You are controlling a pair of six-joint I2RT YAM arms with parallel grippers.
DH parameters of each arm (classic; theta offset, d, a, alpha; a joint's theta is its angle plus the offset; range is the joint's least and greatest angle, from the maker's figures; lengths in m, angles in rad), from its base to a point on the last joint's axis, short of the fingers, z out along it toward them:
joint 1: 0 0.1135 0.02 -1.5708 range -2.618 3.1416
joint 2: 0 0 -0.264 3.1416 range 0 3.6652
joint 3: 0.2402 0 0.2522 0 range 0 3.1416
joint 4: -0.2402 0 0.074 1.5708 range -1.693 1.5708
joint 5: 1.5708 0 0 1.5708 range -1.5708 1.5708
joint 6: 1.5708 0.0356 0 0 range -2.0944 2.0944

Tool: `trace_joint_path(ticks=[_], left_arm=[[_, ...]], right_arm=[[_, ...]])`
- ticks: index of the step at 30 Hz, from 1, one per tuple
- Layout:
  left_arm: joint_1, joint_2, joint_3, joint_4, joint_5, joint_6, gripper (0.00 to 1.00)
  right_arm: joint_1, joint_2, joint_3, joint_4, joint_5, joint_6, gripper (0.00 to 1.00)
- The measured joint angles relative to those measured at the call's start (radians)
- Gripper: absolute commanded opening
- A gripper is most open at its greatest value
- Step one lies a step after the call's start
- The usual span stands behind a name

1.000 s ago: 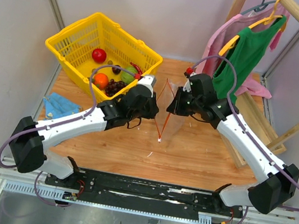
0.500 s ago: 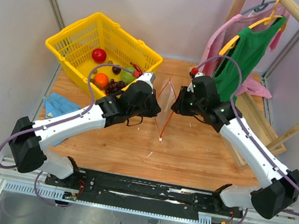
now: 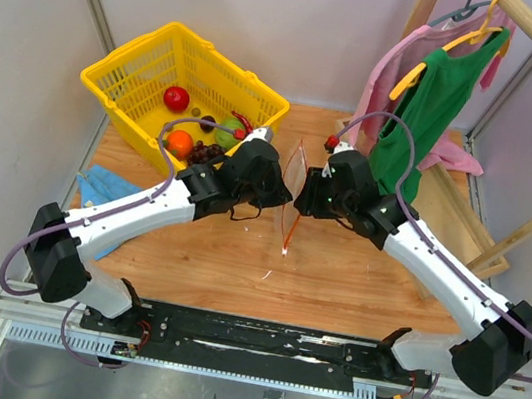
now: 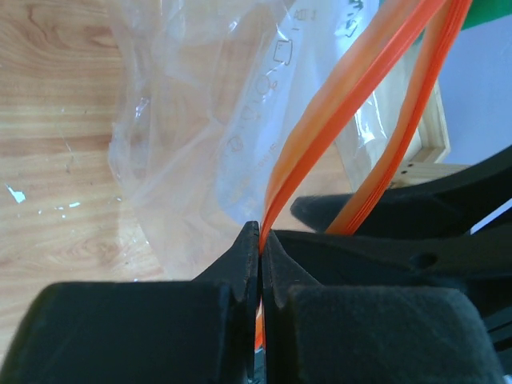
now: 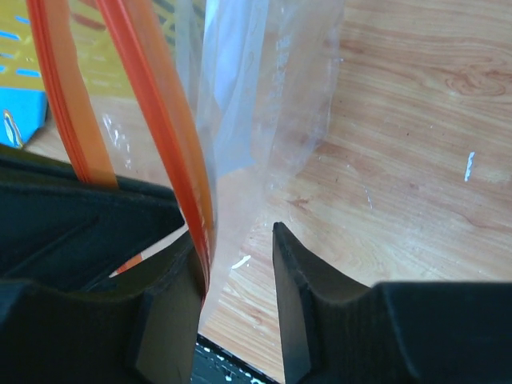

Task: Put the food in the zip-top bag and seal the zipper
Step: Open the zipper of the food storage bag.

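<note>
Overhead, arms: The left gripper [image 3: 280,194] and the right gripper [image 3: 302,201] are meeting nose to nose over the middle of the wooden table [image 3: 355,274], each reaching in from its own side.
Overhead, bag: The zip-top bag [image 3: 293,171] is standing edge-on between the two claws, its red-orange zipper [image 3: 289,228] running as a thin line toward the table's near edge.
Overhead, food: The red round fruit [image 3: 176,97], the orange [image 3: 180,142], the grape bunch [image 3: 207,154] and the light-green ball [image 3: 227,137] are all sitting in the yellow mesh basket [image 3: 121,121] at the far left corner, apart from the bag.
Overhead, surroundings: A blue cloth [image 3: 96,188] is lying beside the left arm; a green top [image 3: 434,95] and a pink garment [image 3: 382,76] are hanging at the far right.
Left wrist, claw: The fingers [image 4: 144,328] are pressing fully together, pinching one strip of the zipper between their tips.
Left wrist, bag: Clear crinkled plastic is billowing above the wood; the second strip is dropping behind a black body just beyond the claw.
Right wrist, claw: The fingers [image 5: 292,304] are standing partly apart, bare wood showing in the gap; one zipper strip is lying against one finger's inner face, and the other finger is touching nothing.
Right wrist, bag: The mouth is parting into two orange strips, clear film hanging below them over the wood.
</note>
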Motion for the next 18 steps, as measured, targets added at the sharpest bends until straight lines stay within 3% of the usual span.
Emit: trace_joint_path(ticks=[11,13,17,18], left_arm=[[0.000,0.002,0.012,-0.043,-0.018,-0.125,0.00],[0.000,0.000,0.012,-0.040,-0.018,-0.135,0.00],[0.000,-0.008,0.010,-0.041,-0.019,-0.144,0.00],[0.000,-0.012,0.010,-0.042,-0.022,-0.143,0.00]], right_arm=[[0.068,-0.065,-0.097,0.043,0.035,0.000,0.36],[0.074,-0.065,-0.105,0.058,0.039,0.000,0.28],[0.079,-0.066,-0.108,0.064,0.079,-0.005,0.03],[0.079,-0.066,-0.108,0.063,0.092,-0.010,0.01]])
